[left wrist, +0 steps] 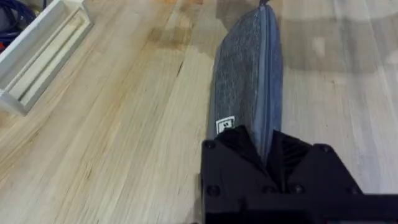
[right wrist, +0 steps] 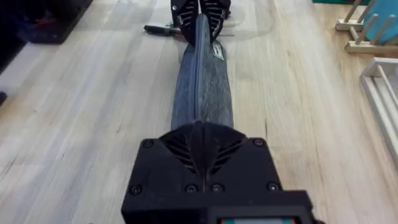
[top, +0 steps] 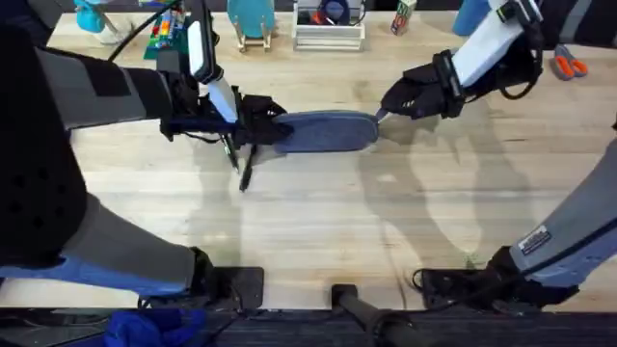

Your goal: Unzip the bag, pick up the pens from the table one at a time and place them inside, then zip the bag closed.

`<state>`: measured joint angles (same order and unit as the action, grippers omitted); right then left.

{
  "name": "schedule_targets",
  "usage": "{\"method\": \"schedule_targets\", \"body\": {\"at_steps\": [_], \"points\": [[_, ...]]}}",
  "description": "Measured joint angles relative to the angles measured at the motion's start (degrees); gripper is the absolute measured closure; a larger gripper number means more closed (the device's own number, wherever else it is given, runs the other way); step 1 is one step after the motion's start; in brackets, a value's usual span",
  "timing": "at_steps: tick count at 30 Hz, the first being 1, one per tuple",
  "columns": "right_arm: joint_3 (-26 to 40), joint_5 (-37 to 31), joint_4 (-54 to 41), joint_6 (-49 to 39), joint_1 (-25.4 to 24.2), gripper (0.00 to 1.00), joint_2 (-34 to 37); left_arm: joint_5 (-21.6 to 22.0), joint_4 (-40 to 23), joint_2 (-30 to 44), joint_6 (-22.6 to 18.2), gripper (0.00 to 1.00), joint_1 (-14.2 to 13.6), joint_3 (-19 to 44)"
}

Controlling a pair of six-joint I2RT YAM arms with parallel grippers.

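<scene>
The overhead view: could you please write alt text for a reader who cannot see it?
A blue-grey pencil pouch lies across a light wooden table, gripped at its two ends by the left gripper and the right gripper. A dark pen lies on the table just in front of the left gripper.

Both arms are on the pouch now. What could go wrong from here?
1. The left gripper pinches one end of the bag and the right gripper is shut at the other end, so pulling apart could slip one grip.
2. The zipper looks closed along the top; a pull off its line may lift the bag rather than open it.
3. A pen lies beside the left gripper and could get knocked.
</scene>
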<state>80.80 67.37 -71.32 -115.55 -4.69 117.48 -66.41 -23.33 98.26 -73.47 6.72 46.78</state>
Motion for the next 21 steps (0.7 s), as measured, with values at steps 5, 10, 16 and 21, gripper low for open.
{"method": "schedule_targets", "body": {"at_steps": [5, 10, 16, 21], "points": [[0.8, 0.1, -1.8, -0.2, 0.0, 0.97, -0.2, 0.0, 0.0, 0.0, 0.0, 0.957, 0.0, 0.0], [2.0, 0.4, -3.7, -0.3, 0.0, 0.971, -2.0, 0.0, 0.0, 0.0, 0.0, 0.957, 0.0, 0.0], [2.4, 0.6, -3.9, -0.3, 0.0, 0.971, -2.6, 0.0, 0.0, 0.0, 0.0, 0.957, 0.0, 0.0], [2.4, 0.9, -3.9, -0.3, 0.0, 0.822, -2.6, 0.0, 0.0, 0.0, 0.0, 0.957, 0.0, 0.0]]}}
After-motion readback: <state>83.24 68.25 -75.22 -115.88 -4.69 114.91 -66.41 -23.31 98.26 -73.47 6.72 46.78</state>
